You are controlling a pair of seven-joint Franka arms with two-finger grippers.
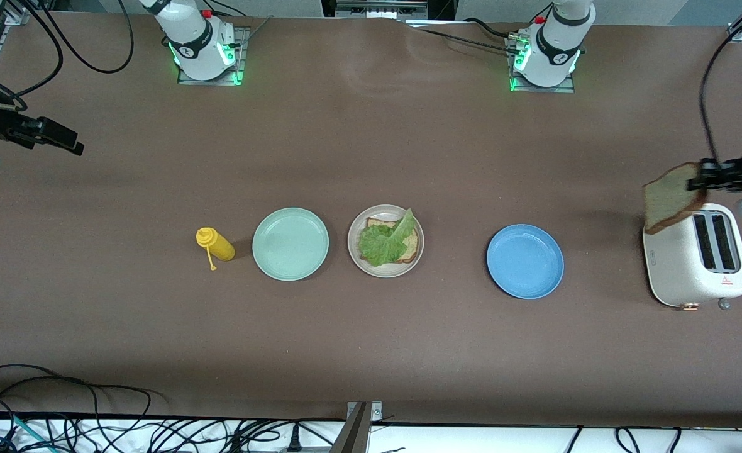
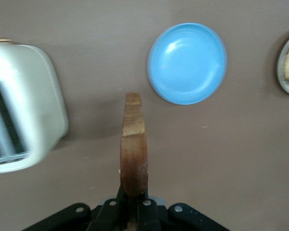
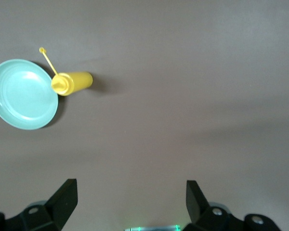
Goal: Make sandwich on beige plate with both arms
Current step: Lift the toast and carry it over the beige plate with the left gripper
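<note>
On the brown table (image 1: 371, 145), the left gripper (image 1: 701, 178) pinches a bread slice (image 1: 671, 196) above the toaster (image 1: 698, 257); probably carry it level onto the lettuce (image 1: 386, 241) on the beige plate (image 1: 355, 251). The right gripper (image 3: 130, 197) waits, spread wide.

Robotics laboratory test bench. Indicators: two white arm bases (image 1: 204, 47) bolted through metal plates to a table (image 1: 371, 352) covered in brown sheet material, green status lights lit at each base. Loose black cables (image 1: 63, 402) lie along the table edge nearest the front camera. Kitchen props only: a white toaster (image 1: 698, 264), coloured plates (image 1: 290, 243), a yellow squeeze bottle (image 1: 215, 244).
</note>
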